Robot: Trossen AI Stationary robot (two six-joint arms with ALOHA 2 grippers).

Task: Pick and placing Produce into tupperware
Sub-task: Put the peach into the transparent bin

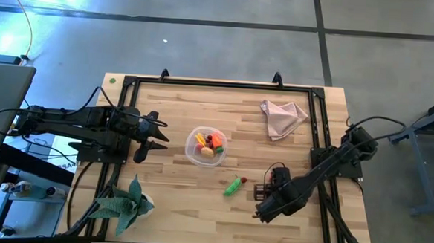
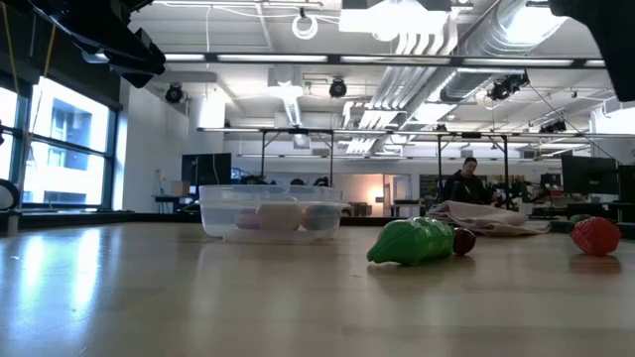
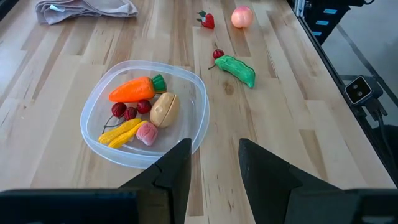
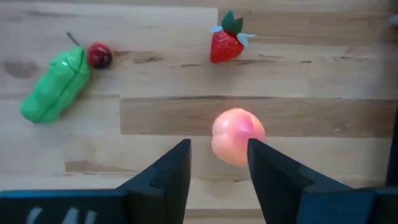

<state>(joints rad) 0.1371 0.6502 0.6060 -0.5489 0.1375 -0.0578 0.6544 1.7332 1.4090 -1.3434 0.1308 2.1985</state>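
Observation:
The tupperware [image 3: 200, 99] is a round clear tub at the table's middle [image 1: 189, 146]. It holds an orange carrot [image 3: 134, 89], a tan piece [image 3: 163, 109], red cherries [image 3: 127, 111], yellow pieces [image 3: 121, 132] and a pink piece [image 3: 147, 132]. A peach-pink fruit [image 4: 238, 135], a strawberry [image 4: 227, 43], a green pepper [image 4: 55, 87] and a cherry [image 4: 99, 55] lie on the wood to the tub's right. My right gripper [image 4: 219, 165] points down, open, above the peach. My left gripper [image 3: 214, 155] waits open, left of the tub [image 1: 153, 133].
A crumpled pink cloth [image 1: 283, 116] lies at the far right of the table. A green spiky plant [image 1: 127, 202] sits at the near left corner. A black frame [image 1: 219, 84] borders the tabletop. In the low view a person [image 2: 466, 178] stands in the room beyond.

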